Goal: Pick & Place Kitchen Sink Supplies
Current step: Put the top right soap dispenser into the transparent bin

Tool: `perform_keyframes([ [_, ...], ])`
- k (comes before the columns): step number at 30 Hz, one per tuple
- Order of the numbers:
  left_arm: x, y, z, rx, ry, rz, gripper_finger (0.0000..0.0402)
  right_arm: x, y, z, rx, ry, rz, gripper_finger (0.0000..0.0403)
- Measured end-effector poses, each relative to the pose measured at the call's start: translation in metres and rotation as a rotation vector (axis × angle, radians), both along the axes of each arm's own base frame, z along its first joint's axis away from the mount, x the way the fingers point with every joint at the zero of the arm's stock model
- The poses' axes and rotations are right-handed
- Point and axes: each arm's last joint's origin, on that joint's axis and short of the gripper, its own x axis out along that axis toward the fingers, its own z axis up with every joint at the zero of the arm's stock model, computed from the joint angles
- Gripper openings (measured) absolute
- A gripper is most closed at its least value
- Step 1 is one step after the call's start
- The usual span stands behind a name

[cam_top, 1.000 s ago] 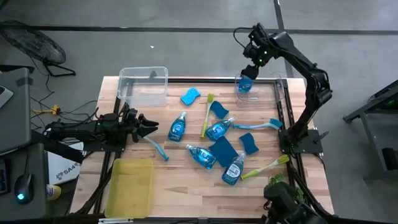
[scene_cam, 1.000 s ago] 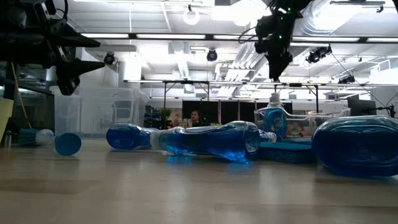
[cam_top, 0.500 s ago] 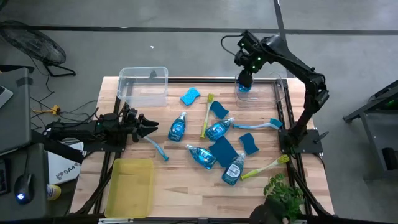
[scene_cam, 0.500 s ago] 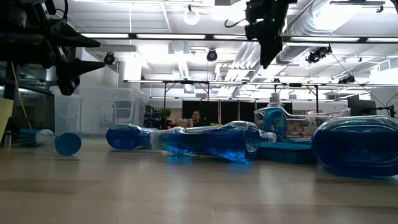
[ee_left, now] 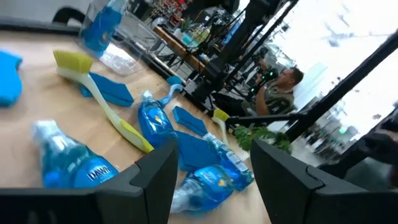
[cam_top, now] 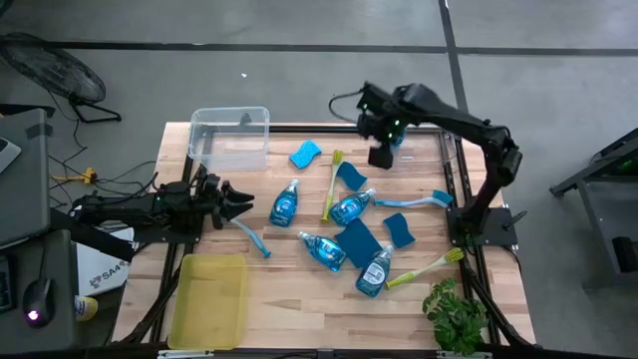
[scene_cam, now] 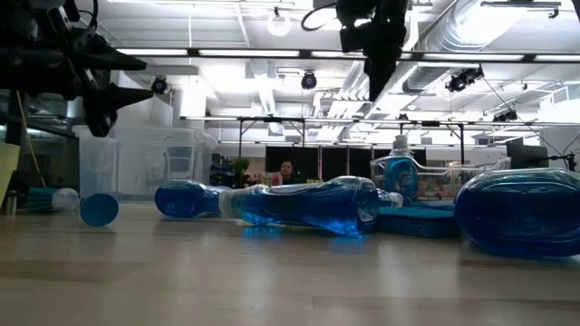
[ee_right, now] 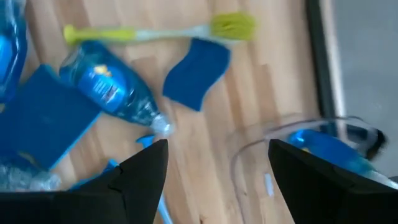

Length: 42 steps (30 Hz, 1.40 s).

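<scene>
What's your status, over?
Right gripper jaws open, empty, above table's far side. Left gripper idle at left. One soap bottle binned; rest loose. Nothing in the way.

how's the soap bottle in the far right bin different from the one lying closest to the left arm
The bottle in the right bin stands upright inside clear walls, cap up. The bottle nearest the left arm lies flat on the bare wooden table, cap pointing toward the far edge. Both are clear, filled with blue soap, with white caps.
</scene>
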Motion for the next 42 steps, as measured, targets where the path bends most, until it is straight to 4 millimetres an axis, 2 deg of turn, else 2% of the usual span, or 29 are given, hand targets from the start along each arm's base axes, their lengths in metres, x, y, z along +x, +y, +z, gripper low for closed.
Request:
perform_keyframes([
  [3,0.000,0.000,0.000,0.059,0.006,-0.010,0.0197,0.007,0.011,-0.026,0.012,0.056,0.071,0.0272],
  [9,0.000,-0.002,-0.001,0.066,0.014,-0.059,0.0197,0.013,0.033,-0.076,-0.015,0.159,0.204,0.0272],
  [18,0.000,-0.002,-0.001,0.145,0.020,-0.060,0.0197,0.024,0.062,-0.124,-0.083,0.129,0.551,0.0272],
  [25,0.000,-0.003,-0.002,0.147,0.025,-0.089,0.0197,0.024,0.073,-0.150,-0.202,0.143,0.727,0.0272],
  [42,0.000,-0.003,-0.002,0.173,0.026,-0.105,0.0197,0.015,0.076,-0.183,-0.206,0.080,0.774,0.0272],
])
